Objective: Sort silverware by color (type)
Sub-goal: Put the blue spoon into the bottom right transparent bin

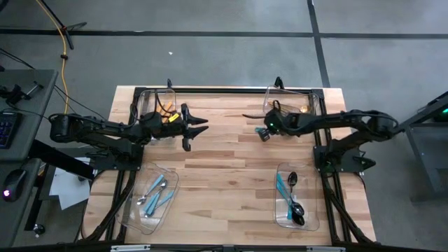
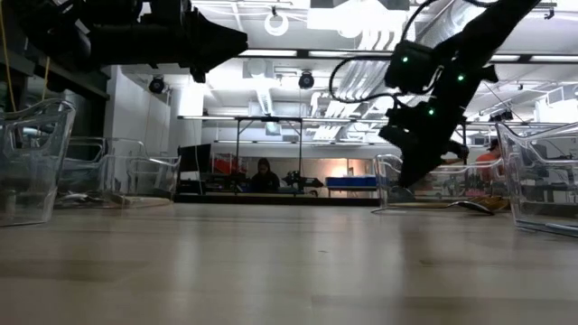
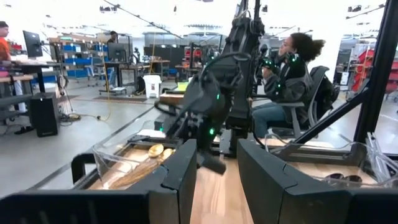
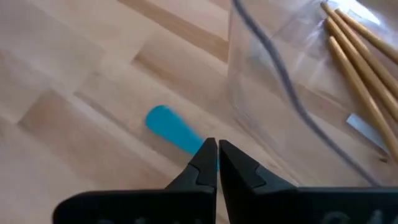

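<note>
Right tool (image 4: 217, 163): pressed together on a teal handle (image 4: 173, 129) lying on the table (image 1: 224, 168), just beside the clear wall of the gold bin (image 1: 315, 105); in the high view it sits at upper centre-right (image 1: 264, 130).
Left tool (image 1: 196, 126): upper centre-left of the high view, above the table, fingers (image 3: 177, 177) part-spread with nothing between them.
Gold pieces (image 4: 360, 59): inside the upper-right bin, lying side by side, seen through its wall.
Orange pieces (image 1: 166, 113): in the upper-left bin (image 1: 140, 101), partly hidden by the left arm.
Light-blue pieces (image 1: 155, 192): in the lower-left bin (image 1: 136, 217), handles crossed over one another.
Teal-and-black pieces (image 1: 290, 196): in the lower-right bin (image 1: 308, 224), spoon bowls dark.
Low view: right arm's tool (image 2: 411, 167) reaches down to the table near a bin at right; the left one (image 2: 217, 41) hangs high at upper left.
Room: a person (image 3: 289, 68) is seated beyond the table.
</note>
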Tool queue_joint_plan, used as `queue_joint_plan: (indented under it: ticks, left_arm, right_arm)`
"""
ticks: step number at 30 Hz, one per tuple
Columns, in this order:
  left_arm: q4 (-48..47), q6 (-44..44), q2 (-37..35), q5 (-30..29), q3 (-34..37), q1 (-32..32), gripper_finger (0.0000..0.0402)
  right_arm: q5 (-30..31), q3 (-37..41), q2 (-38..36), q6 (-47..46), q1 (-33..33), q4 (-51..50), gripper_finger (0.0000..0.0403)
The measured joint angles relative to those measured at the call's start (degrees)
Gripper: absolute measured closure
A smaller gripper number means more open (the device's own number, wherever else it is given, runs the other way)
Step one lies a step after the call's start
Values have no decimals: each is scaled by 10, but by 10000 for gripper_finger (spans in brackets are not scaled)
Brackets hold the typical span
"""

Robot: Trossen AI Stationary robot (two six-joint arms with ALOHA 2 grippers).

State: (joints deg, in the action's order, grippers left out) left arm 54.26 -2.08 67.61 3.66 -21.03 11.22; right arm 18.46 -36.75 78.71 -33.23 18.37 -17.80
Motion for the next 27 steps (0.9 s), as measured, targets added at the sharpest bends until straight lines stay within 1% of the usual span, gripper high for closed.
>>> queue_joint_plan:
  ticks: [5, 9, 12, 16, 20, 27]
  left_arm:
    - [0, 2, 0, 0, -5, 0, 295]
    - [-7, 2, 0, 0, -5, 0, 295]
    - [-9, 2, 0, 0, -5, 0, 295]
    - [-10, 2, 0, 0, -5, 0, 295]
    - [-14, -12, 0, 2, -5, 0, 296]
    - [-15, -23, 0, 3, -5, 0, 295]
  right_arm:
    - [21, -38, 52, -13, 4, -22, 402]
    - [22, -69, 88, -20, 3, -42, 403]
    - [23, -78, 116, -45, 3, -69, 403]
    - [39, -73, 145, -101, -1, -76, 403]
    - [53, -71, 154, -119, -9, -75, 403]
    - [41, -71, 154, -146, -34, -74, 403]
